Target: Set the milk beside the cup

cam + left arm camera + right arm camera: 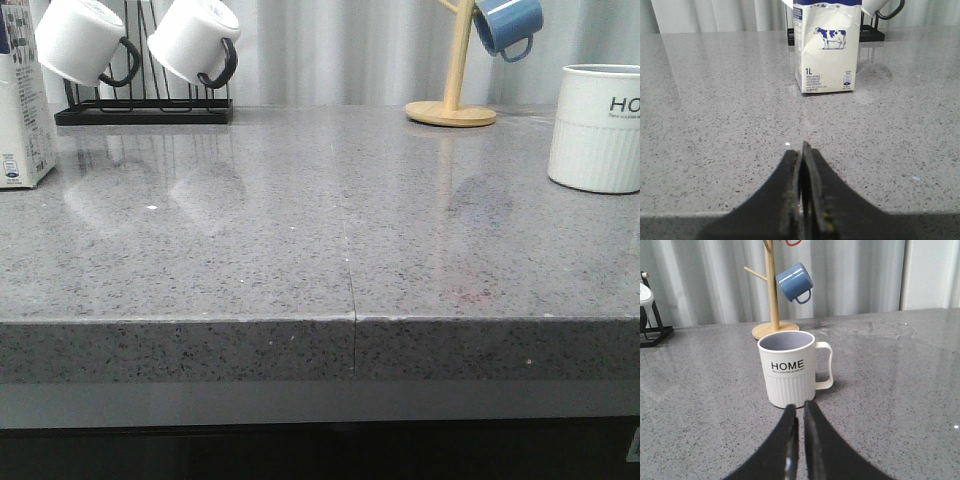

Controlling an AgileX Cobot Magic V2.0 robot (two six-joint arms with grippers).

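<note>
The milk carton (22,110) stands upright at the far left edge of the front view, cut off by the frame. In the left wrist view the milk (826,47) shows its cow picture and "1L" and stands well ahead of my left gripper (801,150), which is shut and empty over the counter's near edge. The cream "HOME" cup (598,128) stands at the far right. In the right wrist view the cup (790,369) is just ahead of my right gripper (800,407), handle to its right. The right gripper is shut and empty. Neither gripper shows in the front view.
A black rack (145,105) at the back left holds two white mugs with black handles (85,40). A wooden mug tree (452,100) with a blue mug (508,25) stands at the back right. A seam (350,260) runs down the middle of the grey counter.
</note>
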